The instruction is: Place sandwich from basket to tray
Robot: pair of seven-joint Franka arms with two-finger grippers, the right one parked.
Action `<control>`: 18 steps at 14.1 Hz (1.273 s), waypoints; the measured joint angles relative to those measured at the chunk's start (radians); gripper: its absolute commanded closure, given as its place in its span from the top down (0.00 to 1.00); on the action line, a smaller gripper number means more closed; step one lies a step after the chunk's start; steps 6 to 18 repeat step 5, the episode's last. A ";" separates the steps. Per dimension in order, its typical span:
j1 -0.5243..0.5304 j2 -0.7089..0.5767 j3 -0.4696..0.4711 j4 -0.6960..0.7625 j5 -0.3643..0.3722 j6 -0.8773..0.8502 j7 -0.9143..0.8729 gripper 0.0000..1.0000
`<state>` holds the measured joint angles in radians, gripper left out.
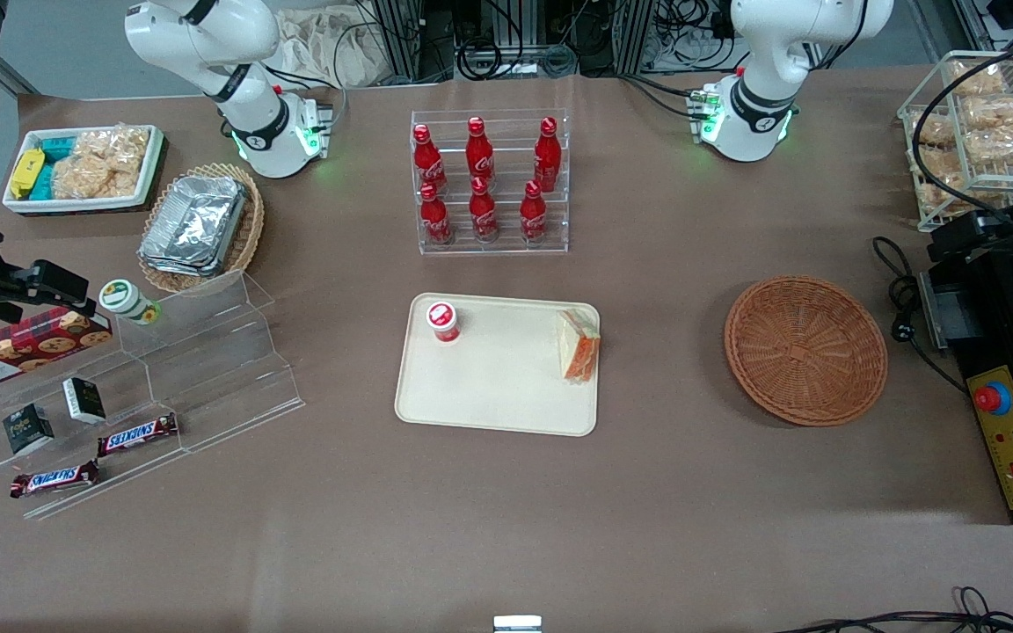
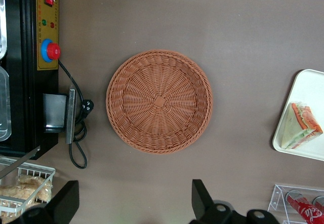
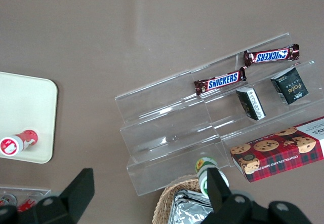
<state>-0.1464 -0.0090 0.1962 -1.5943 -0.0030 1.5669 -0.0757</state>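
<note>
My gripper (image 2: 134, 203) hangs released above the empty basket (image 1: 805, 349); sandwich (image 1: 579, 345) on tray (image 1: 498, 396), right of centre.

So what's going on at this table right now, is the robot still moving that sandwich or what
The move looks finished. The sandwich lies on the cream tray, at its edge toward the working arm's end of the table, with a small red-capped cup on the tray too. The round wicker basket holds nothing. The left arm's gripper hangs high above the table by the basket with its fingers spread wide, carrying nothing.
</note>
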 measured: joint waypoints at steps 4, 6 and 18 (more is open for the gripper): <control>0.000 -0.004 0.013 0.000 0.000 0.000 0.033 1.00; 0.000 -0.004 0.018 0.000 0.000 0.000 0.047 1.00; 0.000 -0.004 0.018 0.000 0.000 0.000 0.047 1.00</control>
